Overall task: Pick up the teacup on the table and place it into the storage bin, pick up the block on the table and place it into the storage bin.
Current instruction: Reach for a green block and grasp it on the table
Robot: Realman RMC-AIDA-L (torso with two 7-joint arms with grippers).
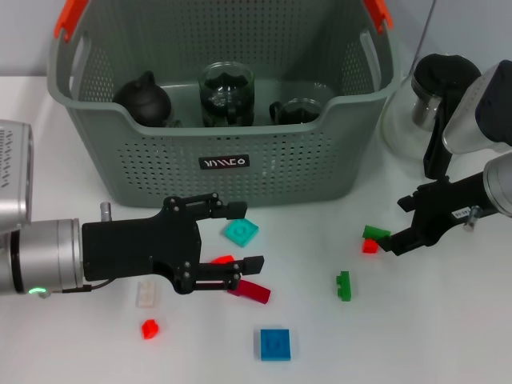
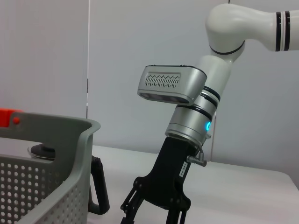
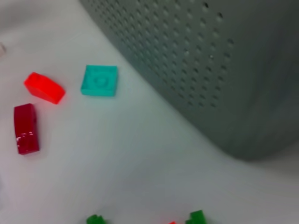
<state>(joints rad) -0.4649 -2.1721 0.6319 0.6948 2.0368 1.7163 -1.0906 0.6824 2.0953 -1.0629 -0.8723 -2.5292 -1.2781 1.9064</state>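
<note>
Left claw (image 1: 250, 238) spread wide above red block (image 1: 222, 261).

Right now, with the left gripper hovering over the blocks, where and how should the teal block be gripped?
Probably from straight above. The teal block is a flat square tile lying on the table, so pinch two opposite side edges. The left gripper is open beside it; the storage bin stands close behind, so a side approach looks cramped.

Grey-green perforated storage bin (image 1: 160, 152) with orange-red handles (image 1: 70, 18) and a black, white-lettered label (image 1: 223, 162); white table (image 1: 400, 336); teal block (image 1: 240, 232), blue block (image 1: 275, 343), dark red block (image 1: 253, 291), green block (image 1: 344, 286), small red block (image 1: 150, 328)
</note>
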